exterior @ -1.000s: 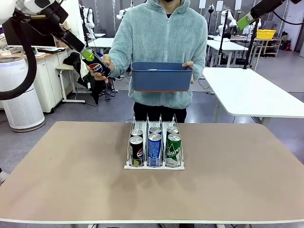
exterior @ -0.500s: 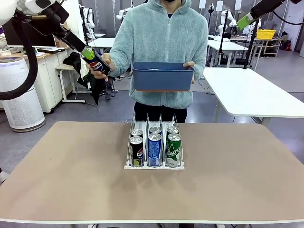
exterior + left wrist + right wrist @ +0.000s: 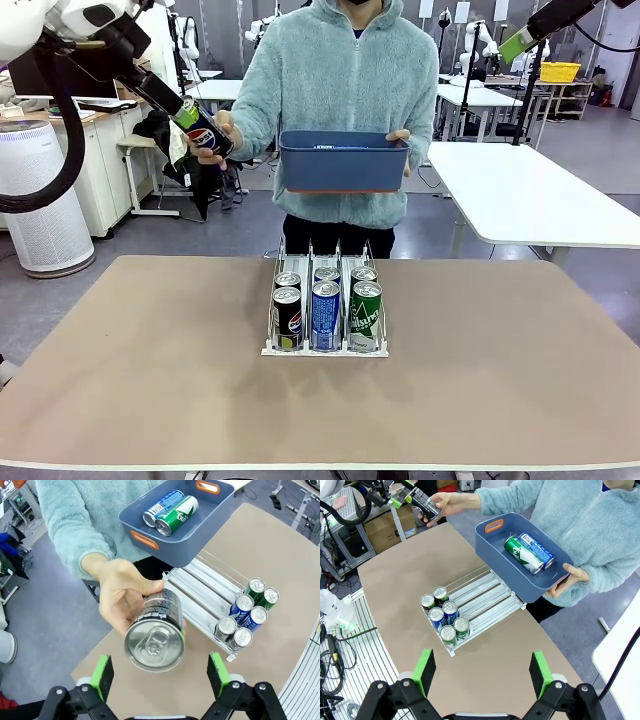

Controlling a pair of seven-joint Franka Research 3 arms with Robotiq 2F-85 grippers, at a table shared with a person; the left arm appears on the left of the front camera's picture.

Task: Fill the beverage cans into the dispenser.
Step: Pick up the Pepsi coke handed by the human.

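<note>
Count: 9 cans total.
- 6 in the dispenser [image 3: 487,600], bunched at its near end, two deep per lane: 2 black Pepsi cans [image 3: 287,315] in the left lane, 2 blue cans [image 3: 326,312] in the middle, 2 green cans [image 3: 365,315] in the right.
- 2 lying in the blue bin [image 3: 340,165]: a blue-white can [image 3: 162,507] and a green can [image 3: 176,515].
- 1 Pepsi can [image 3: 155,635] in the person's hand [image 3: 120,595], upper left of the front view.

Left gripper [image 3: 183,112]: fingers spread wide either side of that Pepsi can, a gap at each pad, no grip; the hand carries it.
Right gripper [image 3: 482,672]: high at upper right, spread wide, empty.

Room: the rear half of all three lanes is free. The dispenser sits midway across the table [image 3: 150,380], its rear end at the far edge, with bare top left, right and in front. The bin is held above the far edge.
</note>
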